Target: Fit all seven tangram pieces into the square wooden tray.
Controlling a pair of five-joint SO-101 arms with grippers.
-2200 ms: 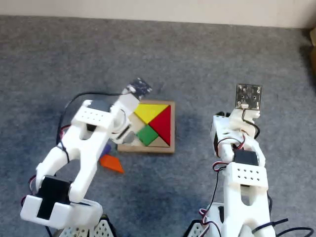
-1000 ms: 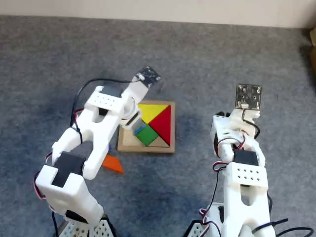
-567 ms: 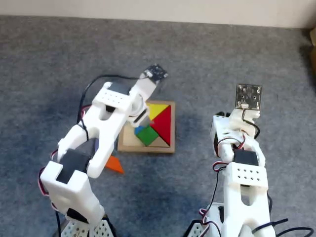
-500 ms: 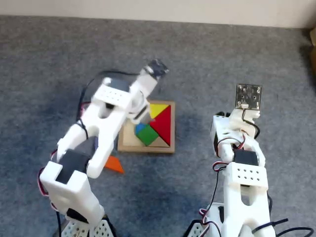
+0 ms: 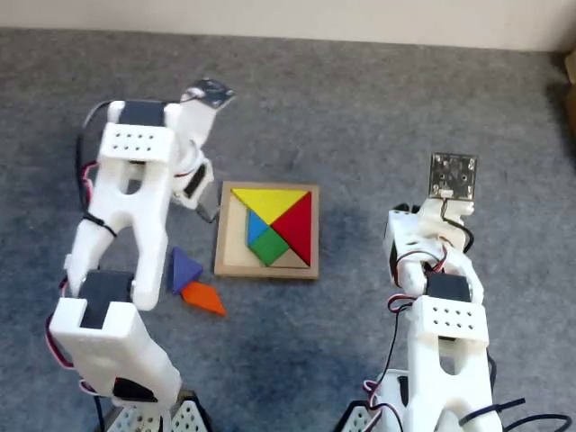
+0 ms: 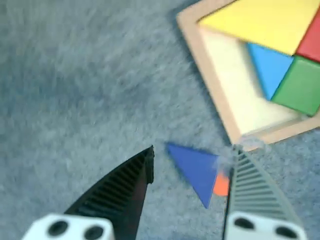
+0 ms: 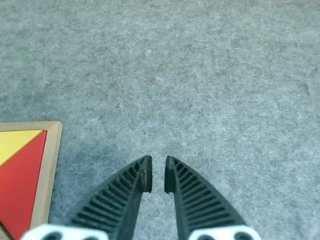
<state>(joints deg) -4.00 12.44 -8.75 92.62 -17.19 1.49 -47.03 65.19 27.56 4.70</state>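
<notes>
Left arm: has been swung off the square wooden tray [image 5: 220, 236] to the carpet beside it, with a light-blue triangle [image 5: 256, 225] now seated inside.
Left gripper [image 6: 193, 152]: jaws are spread wide and empty, held above the dark-blue triangle [image 5: 184, 266] and orange parallelogram [image 5: 203, 298], probably lined up for the next pick.
Right gripper [image 7: 158, 175]: jaws are almost closed on nothing, parked over carpet, kept clear of the tray.

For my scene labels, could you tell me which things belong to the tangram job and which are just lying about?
Job: wooden tray, yellow triangle, red triangle, light blue triangle, green square, dark blue triangle, orange piece.
Lying about: brown object, right edge.
</notes>
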